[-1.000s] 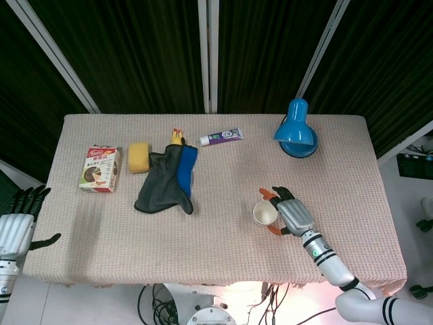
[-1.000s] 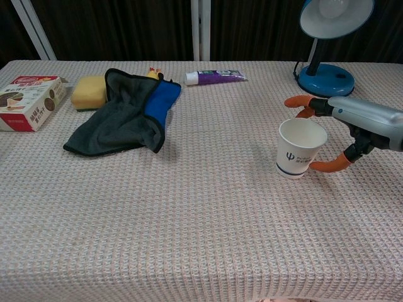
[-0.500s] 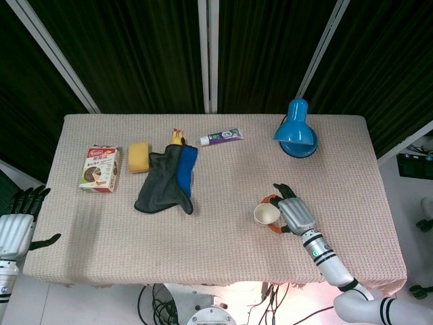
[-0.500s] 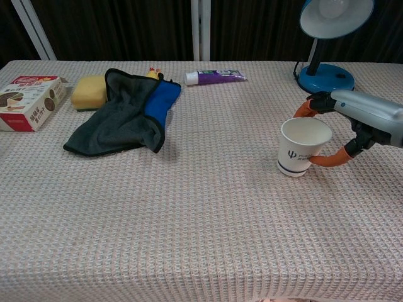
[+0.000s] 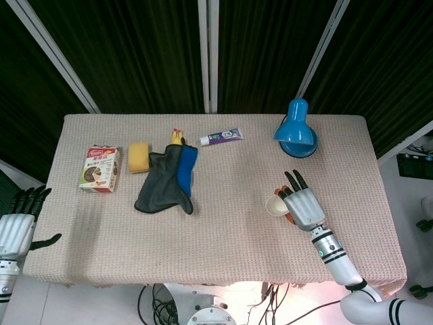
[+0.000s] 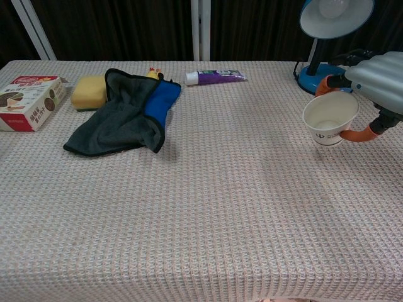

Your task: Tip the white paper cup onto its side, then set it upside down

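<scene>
Lifted, tilted — one cup, right hand.

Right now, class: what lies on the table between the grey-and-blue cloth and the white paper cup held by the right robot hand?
Nothing: in the chest view, only bare woven tablecloth lies between the cloth and the white paper cup held by the right robot hand.

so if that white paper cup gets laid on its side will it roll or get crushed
The white paper cup, held by the right hand, looks thin-walled and empty, so probably light and easily dented. Being tapered, it would likely roll in a curve.
</scene>
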Tool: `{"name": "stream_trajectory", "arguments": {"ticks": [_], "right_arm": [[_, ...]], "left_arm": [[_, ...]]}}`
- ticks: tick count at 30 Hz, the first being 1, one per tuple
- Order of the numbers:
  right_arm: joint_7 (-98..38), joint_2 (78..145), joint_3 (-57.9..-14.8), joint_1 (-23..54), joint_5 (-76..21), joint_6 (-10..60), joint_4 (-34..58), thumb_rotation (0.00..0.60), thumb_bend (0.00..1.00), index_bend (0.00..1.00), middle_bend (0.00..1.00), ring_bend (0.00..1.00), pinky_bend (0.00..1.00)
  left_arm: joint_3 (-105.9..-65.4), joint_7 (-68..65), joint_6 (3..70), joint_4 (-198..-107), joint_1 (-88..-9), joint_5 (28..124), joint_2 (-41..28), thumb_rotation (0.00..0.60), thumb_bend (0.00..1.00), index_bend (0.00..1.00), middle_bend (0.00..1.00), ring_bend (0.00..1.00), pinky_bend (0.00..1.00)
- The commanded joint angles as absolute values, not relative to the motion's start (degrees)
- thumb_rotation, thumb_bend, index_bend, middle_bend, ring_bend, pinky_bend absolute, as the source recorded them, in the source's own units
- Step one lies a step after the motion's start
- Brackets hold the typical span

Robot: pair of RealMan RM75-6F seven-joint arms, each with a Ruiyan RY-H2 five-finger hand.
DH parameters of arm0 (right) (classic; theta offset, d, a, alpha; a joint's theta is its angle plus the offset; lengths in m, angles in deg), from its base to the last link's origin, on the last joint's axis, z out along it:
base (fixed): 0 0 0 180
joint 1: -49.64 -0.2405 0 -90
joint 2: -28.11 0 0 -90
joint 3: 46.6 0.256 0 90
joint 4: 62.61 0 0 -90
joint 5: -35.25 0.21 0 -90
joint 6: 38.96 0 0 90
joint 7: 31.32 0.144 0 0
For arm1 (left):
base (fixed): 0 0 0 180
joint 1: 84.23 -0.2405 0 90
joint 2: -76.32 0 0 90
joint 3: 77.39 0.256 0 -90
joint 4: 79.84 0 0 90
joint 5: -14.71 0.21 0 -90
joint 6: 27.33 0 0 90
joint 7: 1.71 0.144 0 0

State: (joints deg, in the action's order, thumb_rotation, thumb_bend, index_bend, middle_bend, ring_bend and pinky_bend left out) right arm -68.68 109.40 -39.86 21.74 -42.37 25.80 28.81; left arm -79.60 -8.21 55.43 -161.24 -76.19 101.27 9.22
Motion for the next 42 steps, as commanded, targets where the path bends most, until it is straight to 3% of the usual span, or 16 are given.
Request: {"name": "stream_trajectory", "arguments": {"ticks": [1,9,16,19,21,22,26,36,42], "right_arm": [[-95.6,106.9,-39.8,19.8,-32.3,26.9,36.6,0.6,0.2,0.52,0.4,0.07,0.0],[-120.0,112.2,-40.1,14.8,-14.7,31.3,39.4,0.6,0.21,0.51,0.4,0.07,0.0],[-123.6,116.3,-41.1,11.7,-9.4,33.3,37.1,0.6,0.21,0.43,0.38,0.06,0.0],[-123.7,116.4,-41.4,11.1,-7.6,34.3,37.5,0.6,0.2,0.28,0.32,0.03,0.0],[-123.7,116.1,-41.4,10.6,-5.8,34.6,38.4,0.6,0.18,0.1,0.21,0.0,0.0],[-123.5,115.9,-41.5,10.4,-5.2,34.5,38.8,0.6,0.16,0.05,0.17,0.0,0.0],[-120.9,115.1,-42.1,9.7,-5.6,34.1,39.8,0.6,0.01,0.0,0.05,0.0,0.0],[-108.1,110.3,-44.6,10.9,-14.6,33.8,42.4,0.6,0.0,0.0,0.02,0.0,0.0],[-82.5,102.7,-45.4,16.7,-23.6,31.3,43.2,0.6,0.0,0.0,0.02,0.0,0.0]], "left_arm": [[-79.5,-8.4,55.3,-161.0,-76.2,101.2,9.2,0.6,0.09,0.07,0.03,0.0,0.03],[-79.5,-9.5,54.9,-160.0,-76.2,100.9,8.9,0.6,0.09,0.07,0.03,0.0,0.03],[-79.4,-10.1,54.8,-159.4,-76.2,100.8,8.9,0.6,0.09,0.07,0.03,0.0,0.03],[-79.5,-10.5,54.8,-159.3,-76.2,100.8,8.9,0.6,0.09,0.07,0.03,0.0,0.03],[-79.4,-10.7,54.6,-159.1,-76.2,100.7,8.9,0.6,0.09,0.07,0.03,0.0,0.03],[-79.4,-10.8,54.5,-159.1,-76.2,100.7,8.9,0.6,0.09,0.07,0.03,0.0,0.03],[-79.3,-10.9,54.4,-158.8,-76.2,100.7,8.7,0.6,0.09,0.07,0.03,0.0,0.03],[-79.3,-11.0,54.4,-158.8,-76.3,100.6,8.8,0.6,0.09,0.07,0.03,0.0,0.03],[-79.1,-11.0,53.8,-158.5,-76.3,100.3,8.8,0.6,0.09,0.07,0.03,0.0,0.03]]}}
